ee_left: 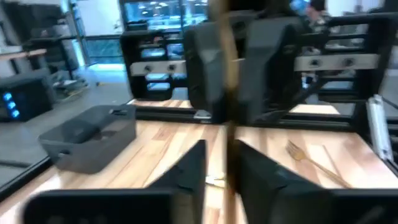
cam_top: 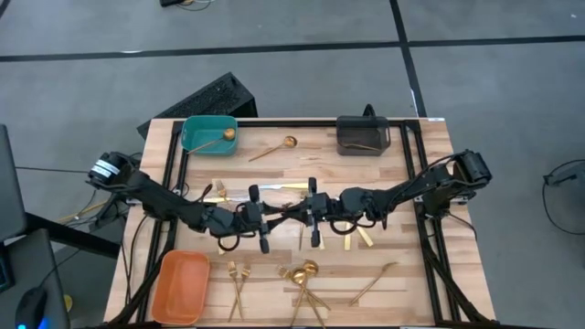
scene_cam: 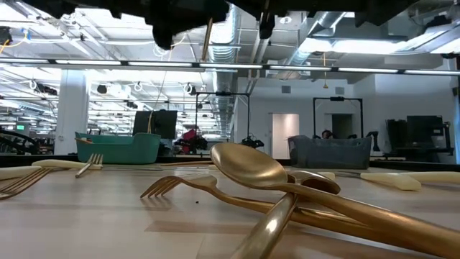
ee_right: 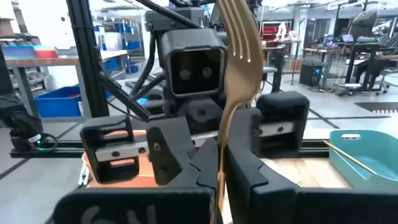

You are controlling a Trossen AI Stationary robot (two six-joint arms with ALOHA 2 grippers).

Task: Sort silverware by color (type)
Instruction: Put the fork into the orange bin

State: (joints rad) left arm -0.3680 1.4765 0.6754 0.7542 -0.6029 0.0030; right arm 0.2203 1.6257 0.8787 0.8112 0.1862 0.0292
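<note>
1. My two arms meet above the middle of the wooden table (cam_top: 402,265).
2. My right gripper (ee_right: 221,165) is closed on a gold fork (ee_right: 239,46), tines up.
3. My left gripper (ee_left: 217,168) faces it, fingers narrowing around the same fork's handle.
4. Other silverware (cam_top: 302,274) lies scattered on the table.
</note>
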